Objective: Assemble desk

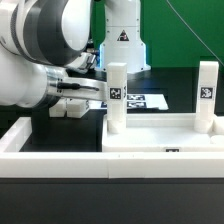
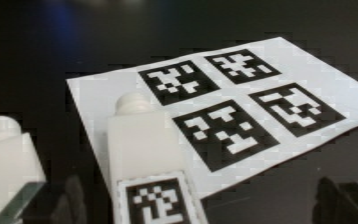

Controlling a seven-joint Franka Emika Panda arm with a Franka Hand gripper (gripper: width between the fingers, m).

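Fingers (image 2: 350,198) fully spread, holding nothing, straddling flat-lying leg post (image 2: 144,150); it rests loose on bench, probably so I can clamp and pick it up. Marker board (image 2: 229,100) lies beyond them.

A green backdrop (image 1: 185,25) closes the scene behind the bench (image 1: 175,85), whose surface is matte black. The marker board (image 1: 145,101) lies flat on the bench. A long, low white border wall (image 1: 50,163) runs along the near edge. Lighting is even.
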